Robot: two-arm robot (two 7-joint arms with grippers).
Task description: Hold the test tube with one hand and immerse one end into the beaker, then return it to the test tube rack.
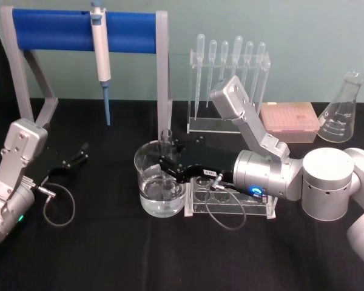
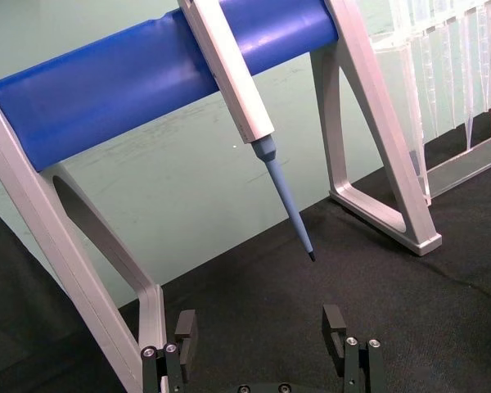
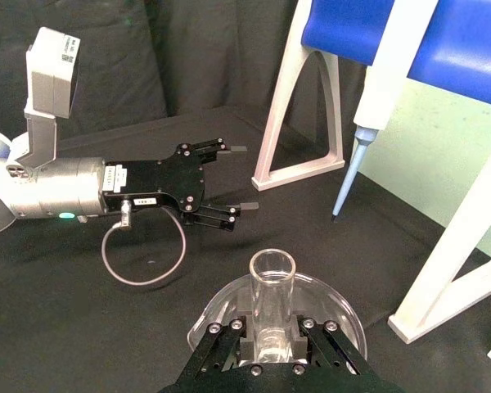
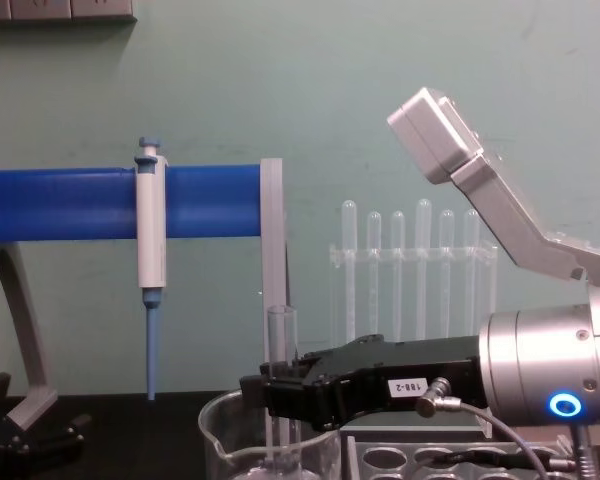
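The test tube [image 1: 166, 140] stands upright over the beaker [image 1: 147, 159], and its lower end reaches down inside the glass to about the water level. My right gripper [image 1: 165, 163] comes in from the right and is shut on the test tube just above the beaker's rim. In the chest view the test tube [image 4: 281, 340] rises above the right gripper [image 4: 268, 392] and the beaker [image 4: 223, 440]. The right wrist view looks down the open test tube [image 3: 272, 282] between the fingers [image 3: 222, 337], with the beaker [image 3: 219, 304] underneath. My left gripper [image 1: 77, 155] rests open at the left, its fingers [image 2: 185, 329] holding nothing.
A clear rack with round holes [image 1: 232, 200] sits just right of the beaker, under my right wrist. Behind stands a blue-barred stand [image 1: 54, 31] holding a pipettor [image 1: 100, 45]. A pipette rack [image 1: 230, 79], a pink tip box [image 1: 288, 120] and a conical flask [image 1: 343, 112] line the back right.
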